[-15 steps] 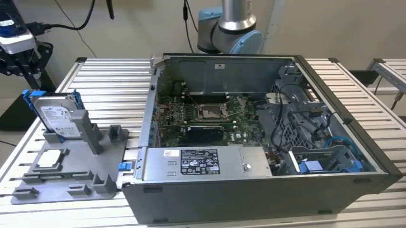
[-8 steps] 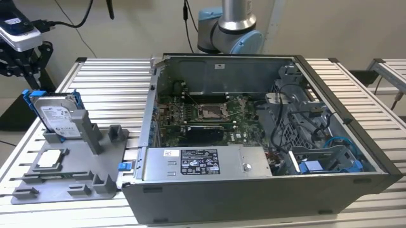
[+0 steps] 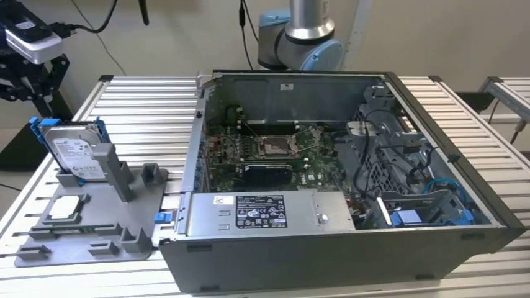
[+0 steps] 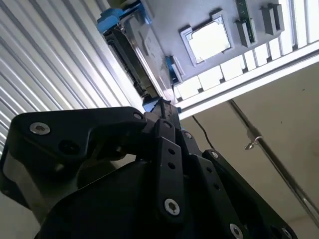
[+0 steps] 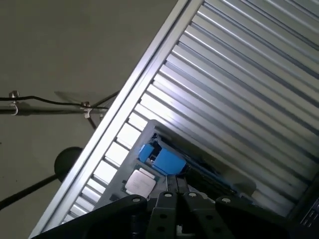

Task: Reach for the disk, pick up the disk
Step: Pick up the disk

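Note:
The disk (image 3: pixel 73 151) stands upright in a slot of the grey fixture (image 3: pixel 99 239) on the exterior view's left. It is silver-grey with a white label and a bright blue bracket round its edges. In the second wrist view the disk (image 4: pixel 135 50) shows edge-on, well beyond the black gripper (image 4: pixel 158 112). In the first wrist view the blue bracket of the disk (image 5: pixel 167 160) lies just past the gripper (image 5: pixel 177 196), with clear distance between them. Nothing is in the gripper's hold.
A small square chip (image 3: pixel 68 208) lies flat on the fixture in front of the disk. The open computer case (image 3: pixel 331 186) fills the middle and right of the slatted metal table (image 3: pixel 141 105). A camera on the robot's wrist (image 3: pixel 33 40) is at the far left.

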### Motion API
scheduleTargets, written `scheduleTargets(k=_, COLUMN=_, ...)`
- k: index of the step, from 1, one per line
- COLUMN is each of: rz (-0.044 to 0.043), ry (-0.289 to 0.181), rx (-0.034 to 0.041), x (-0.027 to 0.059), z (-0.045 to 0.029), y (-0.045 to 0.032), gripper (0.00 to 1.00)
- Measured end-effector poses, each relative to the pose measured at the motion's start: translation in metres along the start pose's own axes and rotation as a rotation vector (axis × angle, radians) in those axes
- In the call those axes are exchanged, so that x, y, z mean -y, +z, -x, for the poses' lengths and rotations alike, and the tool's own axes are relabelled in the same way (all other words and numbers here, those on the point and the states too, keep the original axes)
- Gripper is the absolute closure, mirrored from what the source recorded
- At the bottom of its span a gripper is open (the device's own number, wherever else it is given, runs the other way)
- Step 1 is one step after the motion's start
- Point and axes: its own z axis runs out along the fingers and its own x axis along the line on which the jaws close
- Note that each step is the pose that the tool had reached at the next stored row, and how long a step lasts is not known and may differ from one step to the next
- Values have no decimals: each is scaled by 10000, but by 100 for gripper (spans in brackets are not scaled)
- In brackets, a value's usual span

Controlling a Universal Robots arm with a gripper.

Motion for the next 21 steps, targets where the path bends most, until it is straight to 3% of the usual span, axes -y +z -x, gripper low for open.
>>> scheduleTargets(k=5, rz=-13, ry=-821, rx=-31, x=0, z=0, y=0, gripper=100)
scheduleTargets(k=14, rz=-16, ry=-945, rx=-37, x=0, z=0, y=0, gripper=100)
scheduleTargets(k=21, rz=-32, ry=-1901, rx=-74, x=0, z=0, y=0, gripper=100)
